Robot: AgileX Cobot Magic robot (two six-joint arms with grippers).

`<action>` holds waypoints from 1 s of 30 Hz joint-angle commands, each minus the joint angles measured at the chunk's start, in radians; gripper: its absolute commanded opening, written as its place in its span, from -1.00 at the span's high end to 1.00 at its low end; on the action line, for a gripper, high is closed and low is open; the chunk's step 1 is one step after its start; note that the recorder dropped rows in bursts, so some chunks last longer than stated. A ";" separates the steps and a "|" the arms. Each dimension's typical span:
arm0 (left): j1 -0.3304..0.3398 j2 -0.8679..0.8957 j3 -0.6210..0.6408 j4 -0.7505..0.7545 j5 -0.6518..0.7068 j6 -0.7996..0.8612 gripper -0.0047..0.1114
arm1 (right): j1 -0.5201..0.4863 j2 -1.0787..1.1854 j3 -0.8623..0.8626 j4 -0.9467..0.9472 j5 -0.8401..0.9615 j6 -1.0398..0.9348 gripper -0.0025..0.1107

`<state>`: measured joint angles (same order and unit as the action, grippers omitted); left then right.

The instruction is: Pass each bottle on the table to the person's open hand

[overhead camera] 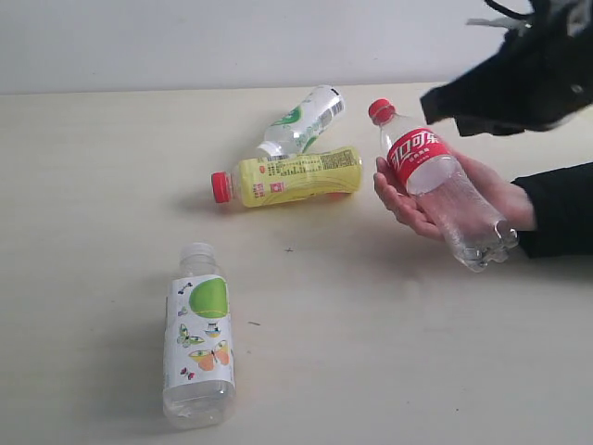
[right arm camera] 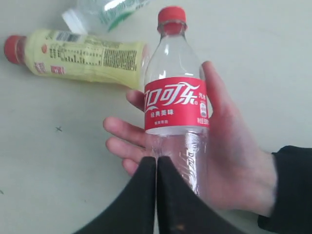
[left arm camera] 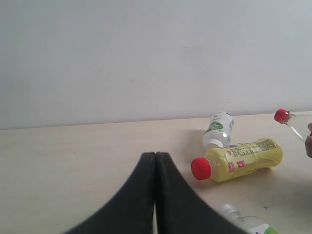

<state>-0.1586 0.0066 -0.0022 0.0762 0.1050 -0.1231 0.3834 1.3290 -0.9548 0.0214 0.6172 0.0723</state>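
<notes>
The clear bottle with the red label and cap [overhead camera: 435,181] [right arm camera: 176,105] lies across the person's open hand [overhead camera: 400,202] [right arm camera: 231,146], which is held palm up just above the table [overhead camera: 93,185]. My right gripper [overhead camera: 443,104] [right arm camera: 156,158] is shut and empty, above and behind that hand, apart from the bottle. The yellow bottle [overhead camera: 292,176] [left arm camera: 239,158] [right arm camera: 78,56] and the green-white label bottle [overhead camera: 304,120] [left arm camera: 218,130] lie together at the back. Nearer the front lies the butterfly-label bottle [overhead camera: 199,338]. My left gripper [left arm camera: 155,155] is shut and empty, off to the left.
The person's black sleeve [overhead camera: 561,209] reaches in from the right edge. A pale wall runs behind the table's far edge. Bare tabletop lies between the butterfly bottle and the hand.
</notes>
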 commanded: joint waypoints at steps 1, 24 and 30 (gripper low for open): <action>0.002 -0.007 0.002 -0.006 -0.003 0.001 0.92 | 0.001 -0.241 0.308 0.023 -0.371 -0.018 0.96; 0.002 -0.007 0.002 -0.006 -0.003 0.001 0.92 | 0.001 -0.906 0.606 0.319 -0.432 -0.043 0.96; 0.002 -0.007 0.002 -0.006 -0.003 0.001 0.92 | 0.001 -0.941 0.606 0.310 -0.430 -0.043 0.96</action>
<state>-0.1586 0.0066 -0.0022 0.0762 0.1050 -0.1231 0.3834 0.3996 -0.3467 0.3416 0.1837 0.0377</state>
